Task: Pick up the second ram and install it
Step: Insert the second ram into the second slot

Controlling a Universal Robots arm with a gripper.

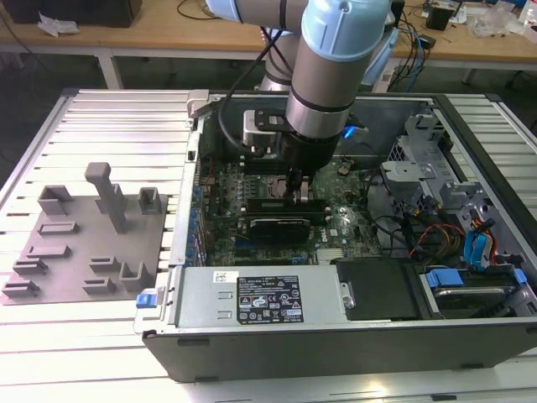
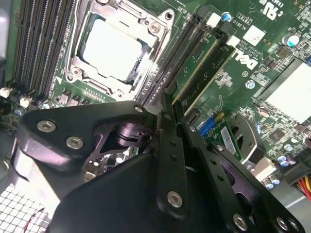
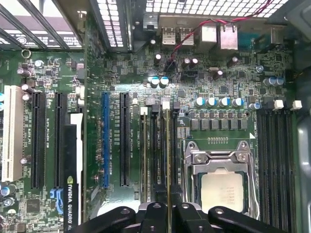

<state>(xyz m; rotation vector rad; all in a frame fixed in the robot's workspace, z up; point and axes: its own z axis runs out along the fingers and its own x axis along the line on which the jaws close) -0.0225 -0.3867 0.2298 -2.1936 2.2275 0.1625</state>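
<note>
The arm is down inside the open computer case [image 1: 470, 277], its gripper [image 1: 299, 195] right over the motherboard [image 1: 222, 180], just beside the processor socket [image 1: 267, 186]. A grey holder tray [image 1: 80, 252] sits on the slatted table [image 1: 101, 126], at the exterior view's left.

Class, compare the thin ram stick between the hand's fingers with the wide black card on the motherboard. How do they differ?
The second ram shows a thin greenish edge; the black card is much wider and bears a label. The second ram sits gripped in the hand, right beside the processor socket; the black card stands untouched, several slots farther from it. Both stand on edge, parallel.
</note>
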